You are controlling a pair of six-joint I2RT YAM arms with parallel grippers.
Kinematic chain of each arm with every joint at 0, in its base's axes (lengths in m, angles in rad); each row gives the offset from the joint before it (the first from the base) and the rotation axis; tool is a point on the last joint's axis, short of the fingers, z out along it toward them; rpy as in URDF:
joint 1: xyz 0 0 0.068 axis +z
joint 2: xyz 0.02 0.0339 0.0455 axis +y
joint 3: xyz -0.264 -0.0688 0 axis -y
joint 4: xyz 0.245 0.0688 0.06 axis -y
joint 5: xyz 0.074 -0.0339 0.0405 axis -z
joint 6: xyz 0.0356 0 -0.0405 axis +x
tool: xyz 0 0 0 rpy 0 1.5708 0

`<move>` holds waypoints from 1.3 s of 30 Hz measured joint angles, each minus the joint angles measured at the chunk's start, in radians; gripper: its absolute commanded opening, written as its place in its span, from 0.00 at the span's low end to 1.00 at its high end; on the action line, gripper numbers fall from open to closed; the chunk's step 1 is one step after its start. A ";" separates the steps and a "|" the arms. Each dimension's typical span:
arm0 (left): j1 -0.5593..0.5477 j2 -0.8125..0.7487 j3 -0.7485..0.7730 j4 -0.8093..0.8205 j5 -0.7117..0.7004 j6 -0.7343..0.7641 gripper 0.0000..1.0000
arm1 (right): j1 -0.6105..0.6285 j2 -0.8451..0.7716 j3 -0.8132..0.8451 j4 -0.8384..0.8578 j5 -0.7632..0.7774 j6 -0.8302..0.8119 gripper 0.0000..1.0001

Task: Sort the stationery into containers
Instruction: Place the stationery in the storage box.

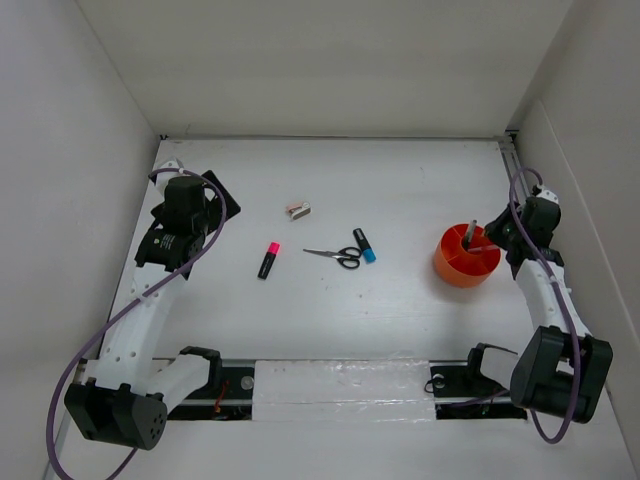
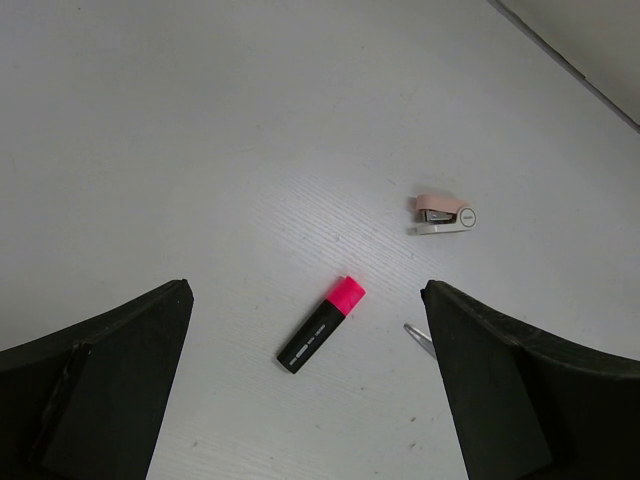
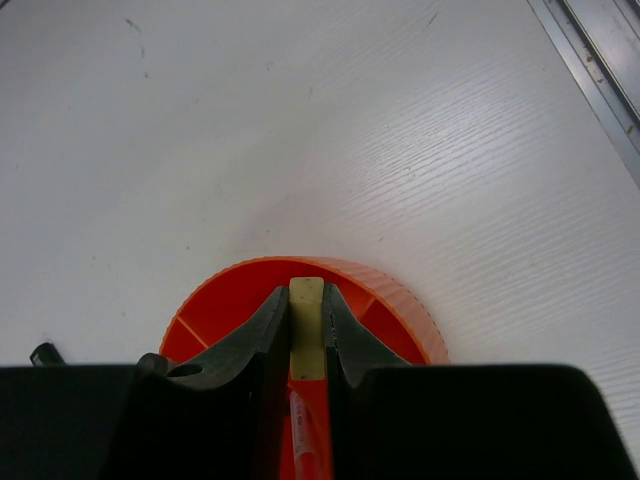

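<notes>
The orange cup [image 1: 466,262] stands at the right; its compartments show in the right wrist view [image 3: 215,310]. My right gripper [image 1: 488,237] [image 3: 307,292] hangs over it, shut on a small tan eraser [image 3: 307,345]. A red pen [image 3: 306,440] lies in the cup below. The black marker with the pink cap [image 1: 268,260] [image 2: 321,323], the black-handled scissors [image 1: 336,256] and the black marker with the blue cap [image 1: 364,245] lie mid-table. My left gripper [image 1: 218,203] [image 2: 306,290] is open and empty, high above the pink-capped marker. A scissor tip [image 2: 418,338] shows by its right finger.
A small pink-and-white stapler-like item [image 1: 298,210] [image 2: 443,214] lies behind the markers. White walls enclose the table on the left, back and right. A metal rail [image 3: 600,60] runs along the right edge.
</notes>
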 measured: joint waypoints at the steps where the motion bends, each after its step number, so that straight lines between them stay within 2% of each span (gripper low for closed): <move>1: 0.000 0.000 0.000 0.000 0.000 0.000 1.00 | 0.003 -0.002 0.000 -0.005 0.004 0.000 0.00; 9: 0.000 0.003 0.000 0.000 0.000 0.000 1.00 | 0.018 -0.006 0.000 -0.014 0.045 -0.003 0.00; 20: 0.000 0.003 0.000 0.000 0.000 0.000 1.00 | 0.026 -0.006 0.000 -0.014 0.062 -0.003 0.08; 25: 0.000 0.003 0.000 0.000 0.000 0.000 1.00 | 0.033 -0.006 0.000 -0.014 0.064 -0.003 0.20; 31: 0.000 0.003 0.000 0.000 0.000 0.000 1.00 | 0.034 -0.006 0.000 -0.014 0.063 -0.003 0.24; 32: 0.000 0.003 0.000 0.000 0.000 0.000 1.00 | 0.034 -0.006 0.000 -0.014 0.063 -0.003 0.31; 35: 0.000 0.003 0.000 0.000 0.000 0.000 1.00 | 0.034 -0.006 0.000 -0.014 0.063 -0.003 0.37; 39: 0.000 0.003 0.000 0.000 0.003 0.000 1.00 | 0.039 -0.010 0.000 -0.014 0.063 -0.004 0.39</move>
